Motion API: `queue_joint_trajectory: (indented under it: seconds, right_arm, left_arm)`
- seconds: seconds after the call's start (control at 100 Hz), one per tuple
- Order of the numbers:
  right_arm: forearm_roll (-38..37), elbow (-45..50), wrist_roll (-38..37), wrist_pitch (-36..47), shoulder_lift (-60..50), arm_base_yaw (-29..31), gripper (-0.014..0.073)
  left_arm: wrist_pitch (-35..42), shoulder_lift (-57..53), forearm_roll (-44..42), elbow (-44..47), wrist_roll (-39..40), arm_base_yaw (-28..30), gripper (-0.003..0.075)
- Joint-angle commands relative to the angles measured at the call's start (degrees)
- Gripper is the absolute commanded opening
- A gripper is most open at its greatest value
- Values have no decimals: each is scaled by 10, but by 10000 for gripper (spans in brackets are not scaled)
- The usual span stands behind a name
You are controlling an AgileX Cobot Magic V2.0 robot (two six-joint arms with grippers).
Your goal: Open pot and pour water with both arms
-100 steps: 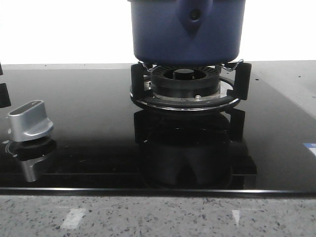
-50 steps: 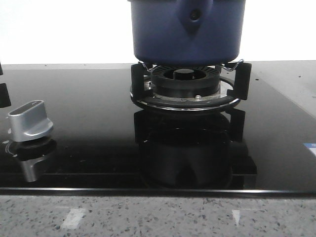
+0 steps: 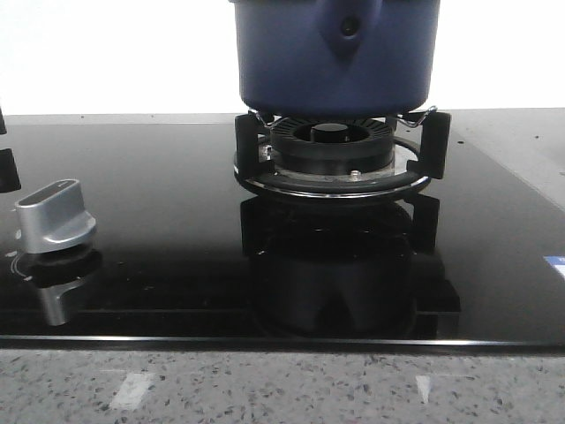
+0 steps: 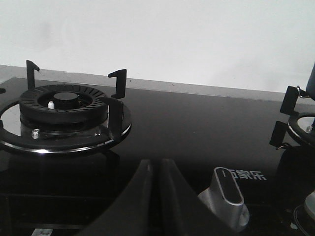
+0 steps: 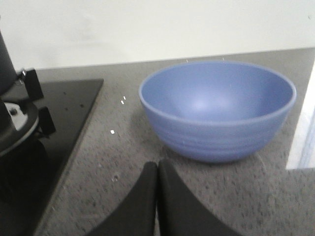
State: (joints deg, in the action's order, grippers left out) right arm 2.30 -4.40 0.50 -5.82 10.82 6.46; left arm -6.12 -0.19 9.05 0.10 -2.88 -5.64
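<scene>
The dark navy-blue pot [image 3: 335, 57] stands on the black ring-shaped burner [image 3: 332, 157] at the back of the hob in the front view; its top and lid are cut off by the frame. A teardrop mount with a rivet [image 3: 350, 28] faces me. My left gripper [image 4: 155, 165] is shut and empty above the black glass, between a second burner [image 4: 64, 103] and a silver knob [image 4: 227, 195]. My right gripper [image 5: 157, 168] is shut and empty over the grey counter, just in front of a light-blue bowl [image 5: 217, 109]. Neither gripper shows in the front view.
The silver knob [image 3: 53, 216] sits at the hob's left in the front view. The black glass hob [image 3: 159, 265] ends at a speckled stone counter edge [image 3: 282, 389]. The hob's edge and part of the pot's burner [image 5: 19, 118] lie beside the bowl in the right wrist view.
</scene>
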Motion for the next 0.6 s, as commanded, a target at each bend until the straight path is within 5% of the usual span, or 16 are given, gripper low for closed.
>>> queue_joint_trajectory:
  seconds: [0.0,0.25,0.59]
  right_arm:
    - [-33,19,-28,61,-20,-3,-46]
    - [-42,66,-29,35,-128,-3,-46]
    - [-43,66,-29,35,-125,-1,-46]
  left_arm:
    - [41,-16,1,18,5,0,-20]
    - [41,-16,1,17,5,0,-20]
    - [41,-16,1,17,5,0,-20]
